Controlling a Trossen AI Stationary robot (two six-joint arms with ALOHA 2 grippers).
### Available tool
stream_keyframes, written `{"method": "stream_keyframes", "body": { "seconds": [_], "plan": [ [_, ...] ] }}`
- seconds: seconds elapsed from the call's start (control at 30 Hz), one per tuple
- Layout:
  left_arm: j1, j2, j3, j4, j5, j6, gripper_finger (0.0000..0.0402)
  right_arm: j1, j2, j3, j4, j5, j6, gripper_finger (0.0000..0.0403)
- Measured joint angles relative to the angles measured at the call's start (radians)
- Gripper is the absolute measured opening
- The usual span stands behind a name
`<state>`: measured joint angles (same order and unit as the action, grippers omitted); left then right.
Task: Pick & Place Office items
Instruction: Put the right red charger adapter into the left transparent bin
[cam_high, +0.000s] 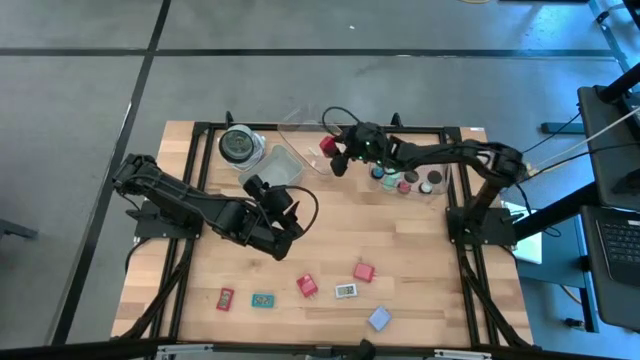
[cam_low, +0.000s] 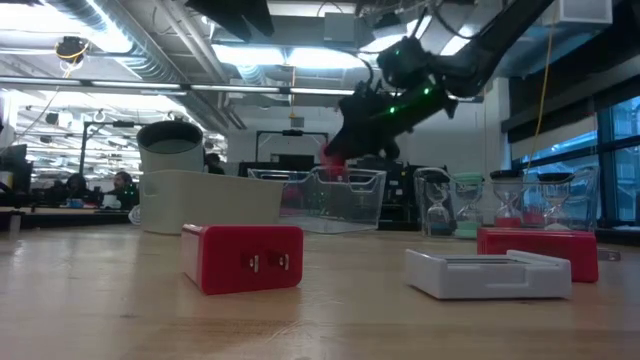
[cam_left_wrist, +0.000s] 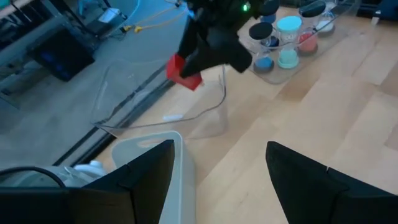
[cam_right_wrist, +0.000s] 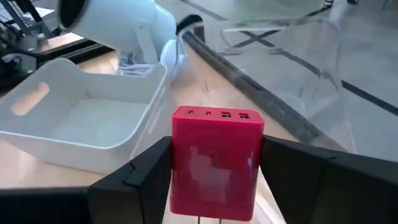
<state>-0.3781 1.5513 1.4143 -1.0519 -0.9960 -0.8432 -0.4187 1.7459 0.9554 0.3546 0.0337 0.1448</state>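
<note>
A bright red block (cam_right_wrist: 216, 163), boxy with rounded corners and four small dark slots along one face, is pinched between the two dark fingers of the right gripper (cam_high: 331, 148), which hangs in the air above the clear tray (cam_high: 300, 128) at the bench's far edge, near its middle. The left gripper (cam_high: 287, 212) waits over the middle of the bench with its fingers spread and nothing between them. More small items lie near the bench's near edge, among them a red plug block (cam_low: 243, 258) and a white flat piece (cam_low: 490, 273); no writing on any of them can be read.
</note>
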Motion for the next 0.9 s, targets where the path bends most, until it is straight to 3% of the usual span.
{"method": "stream_keyframes", "body": {
  "seconds": [0.27,0.9],
  "plan": [
    [0.008,0.000,0.000,0.000,-0.013,0.030,0.0251,-0.010,0.035,0.000,-0.038,-0.055,0.084,0.0215],
    [0.034,0.000,0.000,0.000,-0.007,0.064,0.0251,0.059,-0.017,0.000,-0.187,-0.050,0.110,0.0215]
  ]
}}
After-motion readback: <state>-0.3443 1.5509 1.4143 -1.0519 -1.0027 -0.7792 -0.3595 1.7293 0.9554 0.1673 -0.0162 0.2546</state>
